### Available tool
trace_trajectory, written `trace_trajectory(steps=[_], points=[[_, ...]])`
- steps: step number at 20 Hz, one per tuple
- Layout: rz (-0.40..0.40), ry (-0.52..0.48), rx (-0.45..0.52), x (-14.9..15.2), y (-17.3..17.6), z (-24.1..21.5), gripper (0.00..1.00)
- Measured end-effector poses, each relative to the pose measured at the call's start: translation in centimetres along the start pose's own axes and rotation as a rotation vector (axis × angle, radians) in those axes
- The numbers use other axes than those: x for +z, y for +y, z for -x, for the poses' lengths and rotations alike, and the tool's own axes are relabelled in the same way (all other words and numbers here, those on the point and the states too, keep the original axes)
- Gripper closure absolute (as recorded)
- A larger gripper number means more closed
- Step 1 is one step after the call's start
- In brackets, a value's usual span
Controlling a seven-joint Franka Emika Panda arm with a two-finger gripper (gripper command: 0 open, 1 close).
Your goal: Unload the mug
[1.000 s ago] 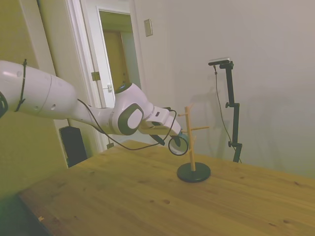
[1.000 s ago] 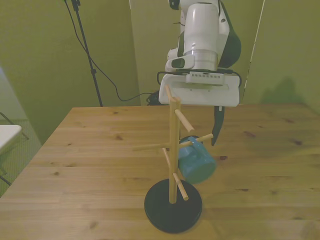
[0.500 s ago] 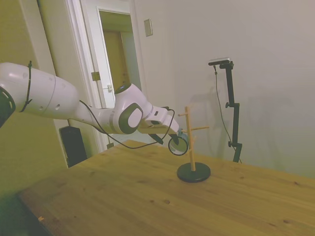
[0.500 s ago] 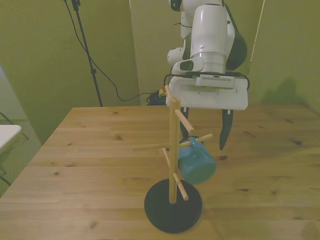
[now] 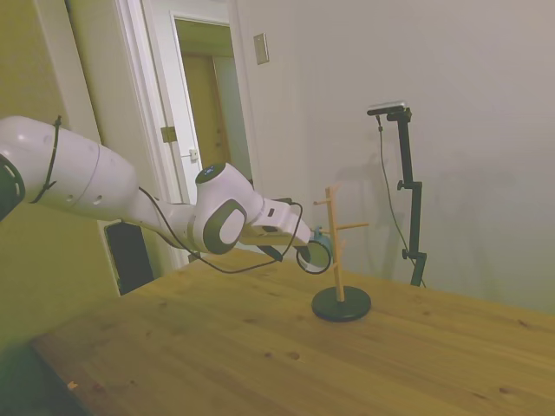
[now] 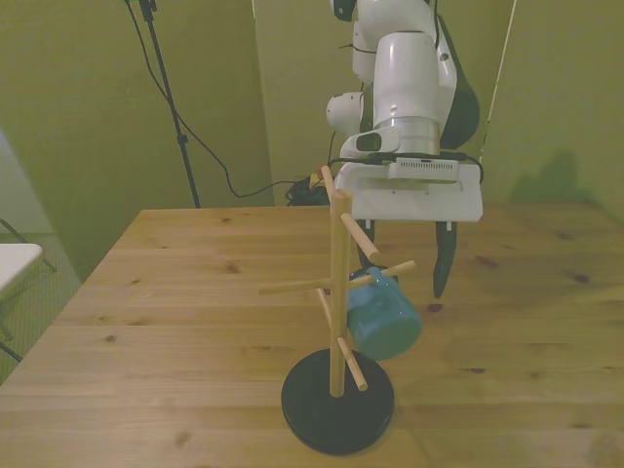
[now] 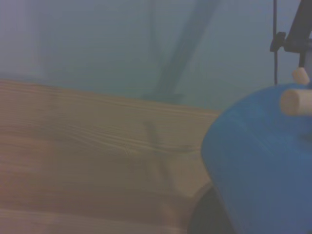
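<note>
1. The mug (image 6: 384, 314) hangs on the rack (image 6: 337, 292), on a short peg on the front view's right of the post, about halfway up. It tilts with its mouth facing away from the post and down toward the arm. It has not moved in the last second.

2. What has changed is the arm. Over that second the gripper (image 6: 402, 255) has come lower and shifted a little toward the front view's right. One dark finger (image 6: 444, 258) now reaches down level with the top of the mug, just to its right.

3. In the side view the gripper (image 5: 303, 251) sits right at the mug (image 5: 317, 250), on the side away from the post. From that angle I cannot tell whether it touches the mug.

4. The fingers look spread wide: one shows clear of the mug on its right, and the other seems hidden behind the rack and mug. Nothing is held.

5. The wrist view is filled on one side by the blue wall of the mug (image 7: 263, 161), with a peg tip (image 7: 295, 101) beside it, so the camera is very close.

6. My reading is that the approach is nearly finished and no grasp has been made. The next step would be closing on the mug wall, then sliding it up and outward along the peg so the handle comes free without tipping the rack on the table (image 6: 175, 322).
</note>
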State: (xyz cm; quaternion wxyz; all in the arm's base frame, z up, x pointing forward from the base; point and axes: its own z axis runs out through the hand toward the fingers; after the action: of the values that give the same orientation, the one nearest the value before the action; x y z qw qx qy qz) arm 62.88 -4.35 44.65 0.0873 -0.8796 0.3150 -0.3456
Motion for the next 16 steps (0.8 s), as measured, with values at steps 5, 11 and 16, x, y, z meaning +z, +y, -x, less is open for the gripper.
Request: trace_trajectory(steps=[5, 11, 16], points=[[-0.064, 0.058, -0.013, 1.4, 0.2, 0.2, 0.0], [-0.133, 0.078, -0.037, 2.7, -1.0, 0.0, 1.0], [-0.145, 0.074, -0.046, 2.8, -0.5, -0.5, 1.0]])
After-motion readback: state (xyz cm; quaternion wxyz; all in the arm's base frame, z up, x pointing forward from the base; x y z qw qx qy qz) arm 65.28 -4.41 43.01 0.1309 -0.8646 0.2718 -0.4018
